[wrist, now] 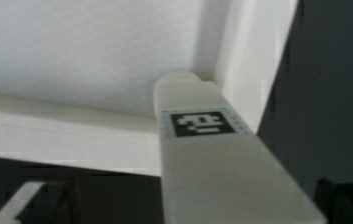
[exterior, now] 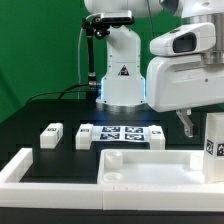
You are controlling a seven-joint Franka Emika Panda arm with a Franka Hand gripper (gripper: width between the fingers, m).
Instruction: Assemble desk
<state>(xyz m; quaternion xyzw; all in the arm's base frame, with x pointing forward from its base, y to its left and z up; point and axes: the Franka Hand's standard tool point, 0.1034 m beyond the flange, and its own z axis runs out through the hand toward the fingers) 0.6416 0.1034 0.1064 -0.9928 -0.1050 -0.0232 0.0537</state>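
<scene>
Fingers: one grey finger [exterior: 185,122] hangs down under the big white gripper [exterior: 188,130]. The jaws are wide open.
Nearest part: a tagged leg block [exterior: 213,140] stands upright just beside that finger, on the exterior view's right, and is cut off by the frame edge.
Contact: finger touching block or a sliver apart? Too close to call from here.
Wrist camera: the same leg block [wrist: 199,122] stands upright, tag on a side face, with its far end tucked into an inner corner of the tabletop [wrist: 84,60].
Tabletop: the wide white slab [exterior: 130,178] lies flat, recessed face up, below the finger, spreading toward the exterior view's left.
Further out: the marker board [exterior: 125,133] lies flat on the black table [exterior: 40,110], beyond the slab.
Loose legs: three more leg blocks [exterior: 86,133] [exterior: 50,135] sit beside the board, well apart from the fingers.
Front edge: the long white border rail [exterior: 20,168] runs along the front, against the slab.
Background: the arm's base [exterior: 120,75] stands behind it all.
</scene>
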